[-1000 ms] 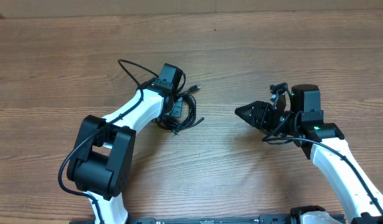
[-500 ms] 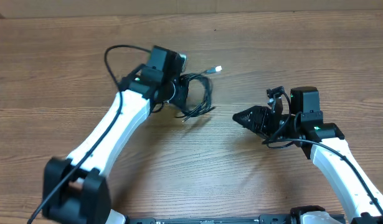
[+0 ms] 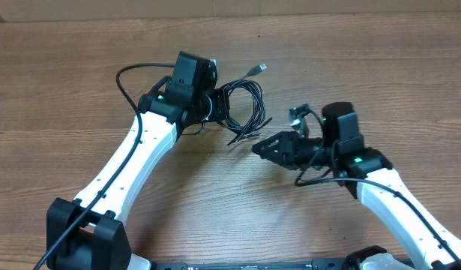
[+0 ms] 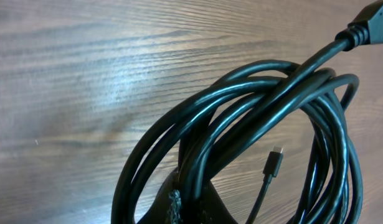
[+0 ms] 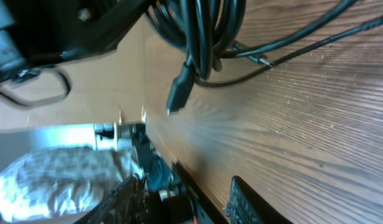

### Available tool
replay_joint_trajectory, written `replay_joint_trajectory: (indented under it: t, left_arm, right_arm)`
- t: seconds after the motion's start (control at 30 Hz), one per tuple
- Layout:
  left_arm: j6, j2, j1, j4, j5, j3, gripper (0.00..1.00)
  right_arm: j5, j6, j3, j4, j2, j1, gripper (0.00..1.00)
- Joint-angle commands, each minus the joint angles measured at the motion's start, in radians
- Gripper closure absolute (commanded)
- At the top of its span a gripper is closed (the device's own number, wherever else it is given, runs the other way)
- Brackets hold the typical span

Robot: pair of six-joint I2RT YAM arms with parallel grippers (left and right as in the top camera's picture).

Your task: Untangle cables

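**While left gripper (image 3: 212,105) clasps the cables (image 3: 243,111), right gripper (image 3: 257,147) hangs open**

Looped cables bunch at the left fingers (image 4: 203,208), above the table's (image 3: 350,67) upper middle. Right jaws stand parted just beside the coil, holding nothing; one plug (image 5: 177,93) dangles before them.

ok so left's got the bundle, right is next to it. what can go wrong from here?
1. The cables are held as one multi-loop coil in the left pincer; pulling a single strand may cinch the coil tighter.
2. The right pincer is open beside several thin loose ends; it could pinch two at once, or miss.
3. The dangling plug could snag in a loop.
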Motion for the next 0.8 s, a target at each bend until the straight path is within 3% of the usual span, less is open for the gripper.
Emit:
replay_joint_trajectory:
  t: [0.0, 0.2, 0.27, 0.57, 0.77]
  left_arm:
    - [-0.149, -0.003, -0.004, 0.004, -0.01, 0.015, 0.96]
    - [-0.183, -0.003, -0.017, -0.031, -0.01, 0.015, 0.96]
    - [-0.182, -0.003, -0.023, -0.031, -0.01, 0.015, 0.96]
    - [-0.154, -0.003, -0.023, -0.049, -0.01, 0.015, 0.96]
    - [-0.114, -0.003, -0.023, -0.05, -0.009, 0.015, 0.96]
  right_arm:
    - [0.144, 0.197, 0.013, 0.097, 0.002, 0.081, 0.58]
    - [0.426, 0.2, 0.013, 0.166, 0.003, 0.206, 0.58]
    - [0.482, 0.2, 0.013, 0.166, 0.006, 0.231, 0.64]
    - [0.523, 0.189, 0.013, 0.174, 0.006, 0.243, 0.96]
    - [0.554, 0.178, 0.013, 0.171, 0.006, 0.243, 0.96]
